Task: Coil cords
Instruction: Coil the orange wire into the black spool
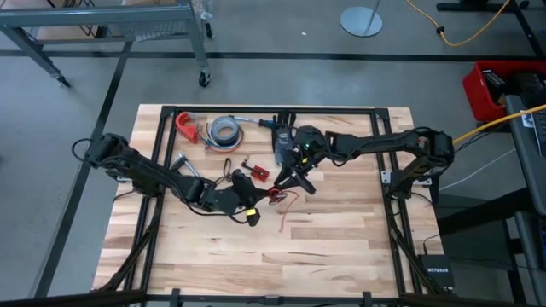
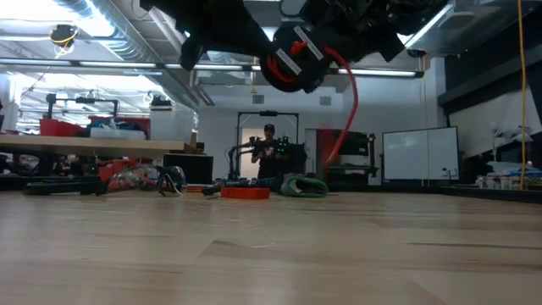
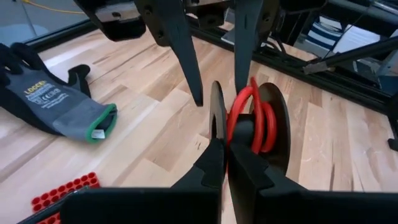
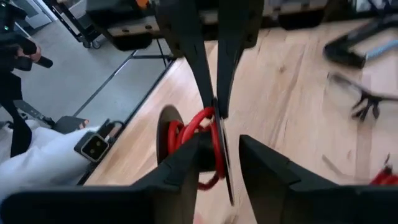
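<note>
Spool (image 3: 273,121) wound with red cord (image 3: 249,118), gripped by left pincer (image 3: 225,146), all views.

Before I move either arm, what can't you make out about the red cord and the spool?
- The red cord: the black spool flanges hide how far it is wound, left wrist view.
- Cord's loose end: too thin to trace, high view.
- Left gripper: shut on the spool; the contact is hidden by its fingers.
- Right gripper: open; arms cut off at the top, low view.
</note>
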Available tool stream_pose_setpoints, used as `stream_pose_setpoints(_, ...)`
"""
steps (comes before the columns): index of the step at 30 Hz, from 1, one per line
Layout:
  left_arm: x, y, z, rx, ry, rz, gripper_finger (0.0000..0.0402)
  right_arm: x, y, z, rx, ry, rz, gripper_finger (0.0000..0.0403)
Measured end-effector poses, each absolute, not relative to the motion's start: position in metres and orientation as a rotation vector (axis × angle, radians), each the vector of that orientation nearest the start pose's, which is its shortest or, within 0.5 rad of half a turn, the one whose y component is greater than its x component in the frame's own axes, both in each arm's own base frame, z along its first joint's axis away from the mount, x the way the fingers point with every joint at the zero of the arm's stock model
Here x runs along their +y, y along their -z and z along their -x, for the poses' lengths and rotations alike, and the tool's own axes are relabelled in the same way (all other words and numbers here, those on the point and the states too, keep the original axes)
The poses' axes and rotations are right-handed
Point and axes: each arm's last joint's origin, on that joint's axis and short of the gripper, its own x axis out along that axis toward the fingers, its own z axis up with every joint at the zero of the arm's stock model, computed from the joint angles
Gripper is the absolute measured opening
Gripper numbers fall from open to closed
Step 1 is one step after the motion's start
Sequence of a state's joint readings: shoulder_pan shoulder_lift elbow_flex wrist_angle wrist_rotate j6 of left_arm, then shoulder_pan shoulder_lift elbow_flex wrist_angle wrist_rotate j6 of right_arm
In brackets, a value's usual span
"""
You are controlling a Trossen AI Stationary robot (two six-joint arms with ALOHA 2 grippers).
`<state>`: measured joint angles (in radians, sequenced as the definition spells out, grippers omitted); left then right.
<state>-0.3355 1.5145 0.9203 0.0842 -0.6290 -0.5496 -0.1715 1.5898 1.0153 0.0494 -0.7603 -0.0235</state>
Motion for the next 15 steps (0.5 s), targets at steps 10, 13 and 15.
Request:
stream_pose_setpoints(10, -0.088, -0.251, -0.289, 0.381, -0.43, 0.29, 0.0, -0.065, -0.284, -0.343, 0.499, -0.502, -0.247, 0.0122)
stream_pose_setpoints(13, -0.09, -0.251, -0.284, 0.395, -0.444, 0.294, 0.0, -0.079, -0.298, -0.339, 0.544, -0.459, -0.282, 0.0122)
stream_pose_setpoints(15, -0.09, -0.253, -0.281, 0.388, -0.468, 0.284, 0.0, -0.085, -0.301, -0.334, 0.6, -0.434, -0.323, 0.0122)
